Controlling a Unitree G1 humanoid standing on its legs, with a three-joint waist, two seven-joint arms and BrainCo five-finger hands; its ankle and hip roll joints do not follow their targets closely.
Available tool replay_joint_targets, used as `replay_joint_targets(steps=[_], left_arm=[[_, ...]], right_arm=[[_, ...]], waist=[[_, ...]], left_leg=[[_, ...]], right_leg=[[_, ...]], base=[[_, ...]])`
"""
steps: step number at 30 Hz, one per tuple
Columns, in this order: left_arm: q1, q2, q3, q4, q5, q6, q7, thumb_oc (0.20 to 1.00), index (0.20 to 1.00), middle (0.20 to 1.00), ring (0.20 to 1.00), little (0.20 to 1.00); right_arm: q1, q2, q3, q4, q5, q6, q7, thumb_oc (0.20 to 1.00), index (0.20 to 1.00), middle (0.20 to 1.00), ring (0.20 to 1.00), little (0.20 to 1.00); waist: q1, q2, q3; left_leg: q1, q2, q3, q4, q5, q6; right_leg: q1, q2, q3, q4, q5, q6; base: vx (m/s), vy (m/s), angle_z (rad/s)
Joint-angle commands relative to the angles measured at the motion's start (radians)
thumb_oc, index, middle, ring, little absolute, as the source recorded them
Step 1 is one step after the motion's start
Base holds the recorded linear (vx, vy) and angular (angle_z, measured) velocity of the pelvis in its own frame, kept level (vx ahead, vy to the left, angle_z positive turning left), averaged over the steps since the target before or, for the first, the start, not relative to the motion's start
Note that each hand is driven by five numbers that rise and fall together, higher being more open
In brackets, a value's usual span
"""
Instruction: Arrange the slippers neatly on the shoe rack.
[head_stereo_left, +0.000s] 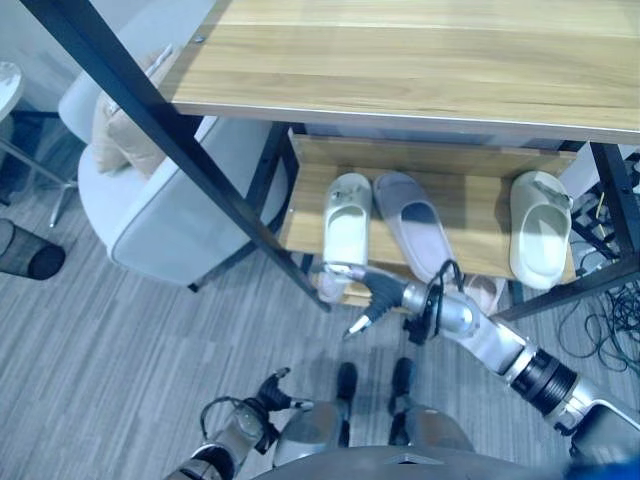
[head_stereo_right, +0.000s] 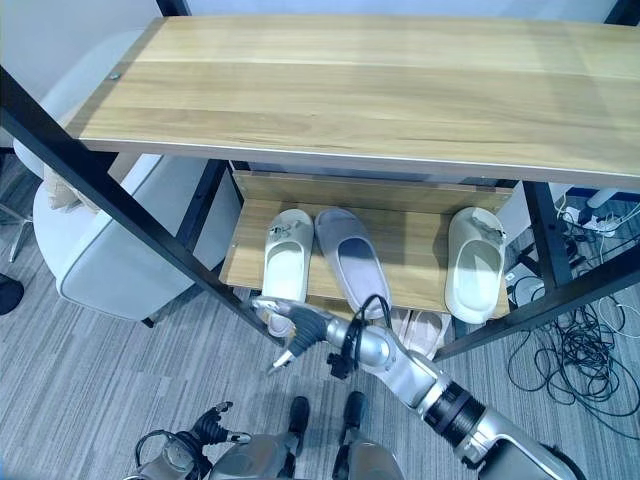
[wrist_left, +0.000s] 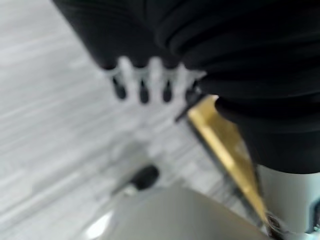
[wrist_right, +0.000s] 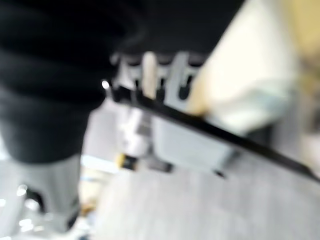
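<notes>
1. three slippers on the low shelf (head_stereo_left: 470, 210) of the shoe rack (head_stereo_right: 400, 80): white slipper (head_stereo_left: 347, 220), grey slipper (head_stereo_left: 413, 222) touching it, another white one (head_stereo_left: 540, 228) apart.
2. pink slipper (head_stereo_left: 487, 291) below, mostly hidden.
3. right hand (head_stereo_left: 372, 295), fingers spread, just before the white slipper's heel.
4. left hand (head_stereo_left: 272, 390) low over the floor (head_stereo_left: 120, 360); wrist view shows straight fingers, holding nothing.

**Three slippers up on the lower shelf, more below**

The shoe rack (head_stereo_right: 330, 95) has a pale wood top board on a black frame, with a lower wooden shelf (head_stereo_right: 405, 235) beneath it. On that shelf, at the left, a white slide slipper (head_stereo_right: 288, 255) lies sole down, pointing far to near. Just beside it on the right sits a grey closed-toe slipper (head_stereo_right: 352, 262), angled slightly so its near end swings right. Well apart, at the shelf's right end, another white slide (head_stereo_right: 476, 263) lies flat. Below the shelf's near edge, a pale pinkish pair (head_stereo_right: 420, 328) peeks out, mostly hidden.
</notes>
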Motion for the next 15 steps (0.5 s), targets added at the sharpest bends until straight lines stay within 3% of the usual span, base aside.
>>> replay_joint_targets(steps=[1,3,4,7,10,11,15], left_arm=[[-0.028,-0.031,-0.067,0.059,0.008,-0.013,0.024,1.0,1.0,1.0,1.0,1.0],[-0.026,-0.032,-0.07,0.061,0.007,-0.014,0.031,1.0,1.0,1.0,1.0,1.0],[-0.024,-0.037,-0.073,0.059,0.0,-0.016,0.04,1.0,1.0,1.0,1.0,1.0],[-0.019,-0.033,-0.071,0.047,-0.009,-0.017,0.049,1.0,1.0,1.0,1.0,1.0],[0.003,-0.025,-0.073,0.011,-0.007,-0.024,0.045,1.0,1.0,1.0,1.0,1.0],[0.011,-0.018,-0.082,-0.001,-0.006,-0.025,0.041,1.0,1.0,1.0,1.0,1.0],[0.02,-0.002,-0.078,0.0,0.005,-0.027,0.04,1.0,1.0,1.0,1.0,1.0]], right_arm=[[-0.014,-0.02,-0.033,-0.105,-0.014,-0.084,-0.094,1.0,1.0,1.0,1.0,1.0],[-0.006,-0.019,-0.049,-0.101,-0.035,-0.087,-0.121,1.0,1.0,1.0,1.0,1.0],[-0.004,-0.021,-0.09,-0.077,-0.124,-0.091,-0.201,1.0,1.0,1.0,1.0,1.0],[-0.018,-0.022,-0.123,-0.054,-0.223,-0.088,-0.272,1.0,1.0,1.0,1.0,1.0],[-0.061,-0.084,-0.212,-0.011,-0.397,-0.073,-0.39,1.0,1.0,1.0,1.0,1.0],[-0.077,-0.086,-0.258,0.019,-0.387,-0.064,-0.441,1.0,1.0,1.0,1.0,1.0],[-0.122,-0.112,-0.299,0.051,-0.407,-0.053,-0.477,1.0,1.0,1.0,1.0,1.0]], waist=[[0.007,-0.025,0.001],[0.006,-0.026,0.0],[0.003,-0.027,-0.003],[0.007,-0.027,-0.004],[0.017,-0.026,-0.006],[0.023,-0.025,-0.007],[0.036,-0.028,-0.006]], left_leg=[[-0.043,0.099,0.012,0.018,-0.028,-0.052],[-0.041,0.099,0.013,0.018,-0.03,-0.052],[-0.039,0.1,0.014,0.017,-0.033,-0.05],[-0.039,0.099,0.014,0.017,-0.035,-0.048],[-0.048,0.098,0.007,0.015,-0.035,-0.045],[-0.053,0.096,0.002,0.015,-0.035,-0.043],[-0.063,0.094,-0.007,0.016,-0.037,-0.041]], right_leg=[[0.044,-0.079,0.025,0.088,-0.15,0.116],[0.045,-0.079,0.025,0.089,-0.15,0.116],[0.046,-0.079,0.024,0.088,-0.151,0.117],[0.045,-0.079,0.026,0.088,-0.15,0.118],[0.04,-0.08,0.019,0.083,-0.149,0.119],[0.039,-0.08,0.015,0.08,-0.147,0.119],[0.033,-0.08,0.012,0.08,-0.147,0.12]], base=[[0.05,0.002,-0.01],[0.04,0.002,-0.03],[0.03,0.008,-0.03],[0.03,0.008,-0.03],[0.03,0.006,-0.01],[0.01,0.011,0.05],[0.0,0.001,0.01]])
